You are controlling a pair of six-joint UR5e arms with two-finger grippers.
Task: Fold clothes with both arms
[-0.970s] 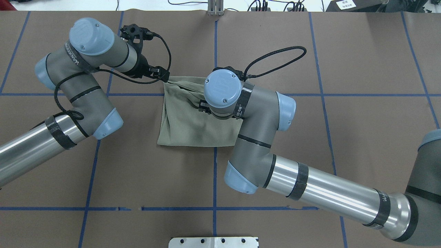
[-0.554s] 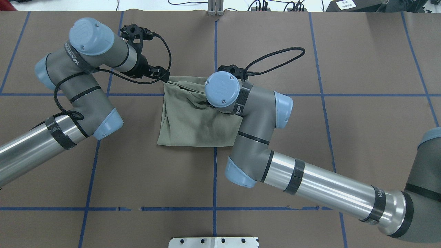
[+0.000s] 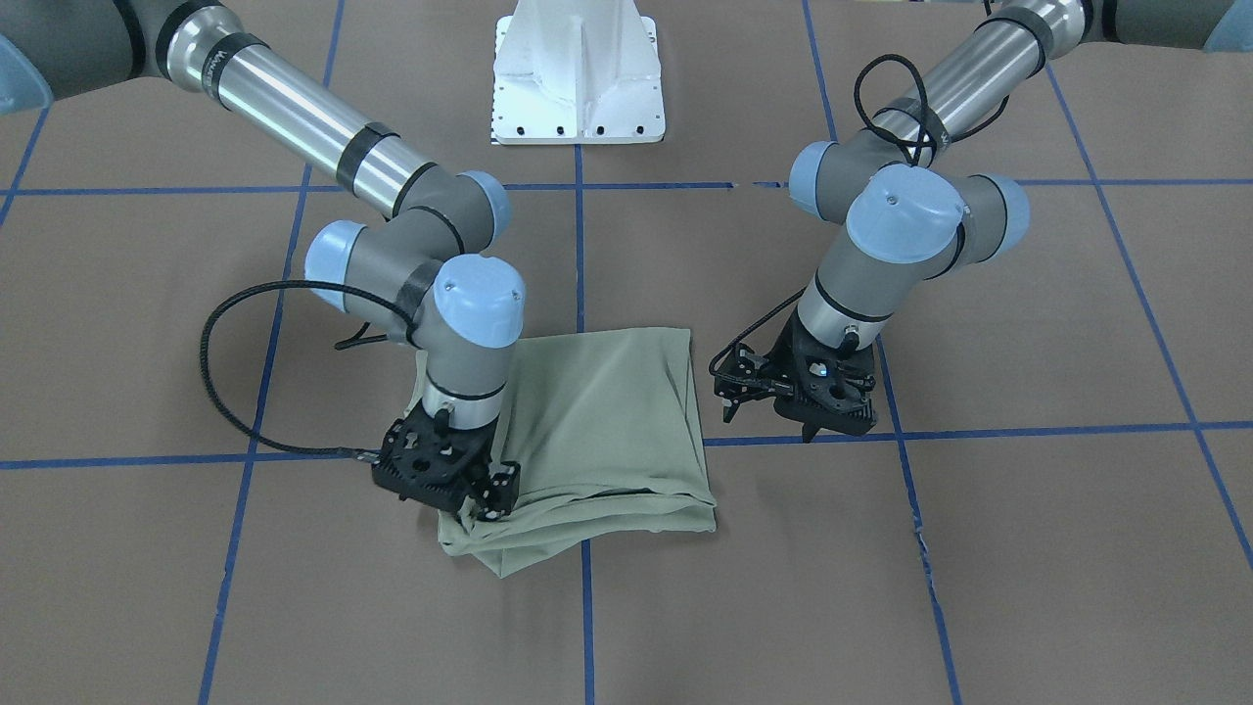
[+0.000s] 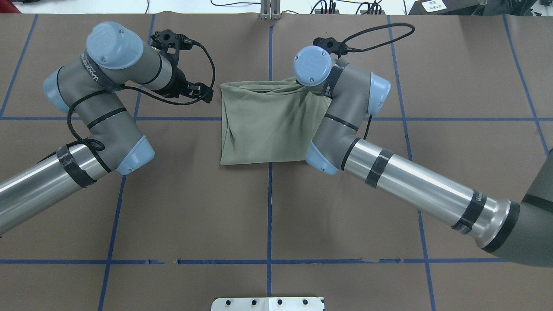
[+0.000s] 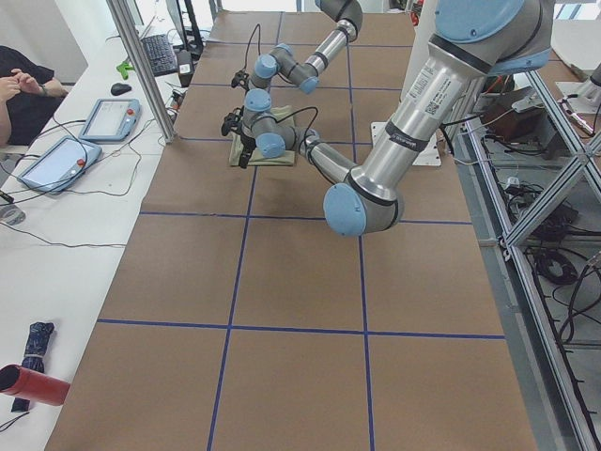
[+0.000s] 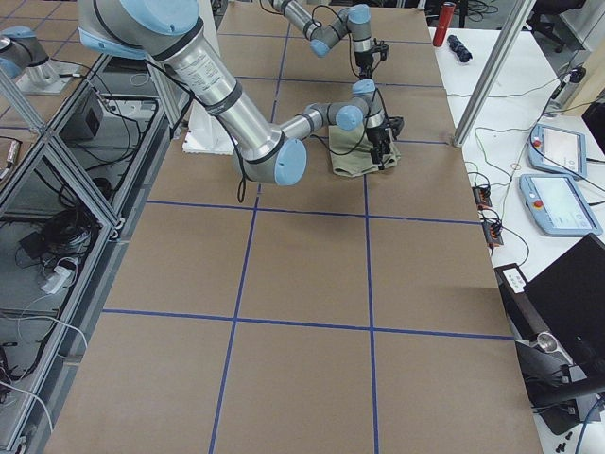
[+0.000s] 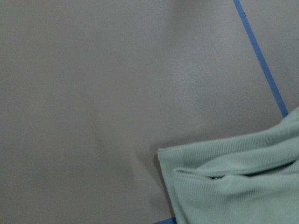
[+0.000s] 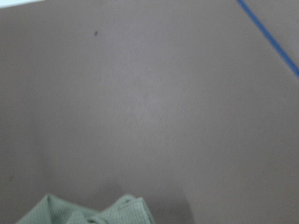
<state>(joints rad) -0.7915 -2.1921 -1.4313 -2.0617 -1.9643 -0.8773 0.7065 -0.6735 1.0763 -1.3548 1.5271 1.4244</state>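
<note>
On table: one shirt (image 3: 597, 421); right hand (image 3: 482, 507) open at its edge, left hand (image 3: 773, 397) parted, empty.

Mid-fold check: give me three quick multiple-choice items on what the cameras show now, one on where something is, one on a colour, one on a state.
1. Where is the left tool?
A. On the shirt
B. Beside the shirt, clear of it
C. Out of view

2. What colour is the shirt?
A. Pale sage green
B. Dark blue
C. White

3. How is the shirt lying?
A. Spread flat with sleeves out
B. Hanging in the air
C. Folded into a compact rectangle on the table

Answers:
1 B: the front view shows bare table between that tool and the cloth edge.
2 A: it reads green in every view.
3 C: layered edges show at the far end, near the right tool, and no sleeves stick out.
</note>
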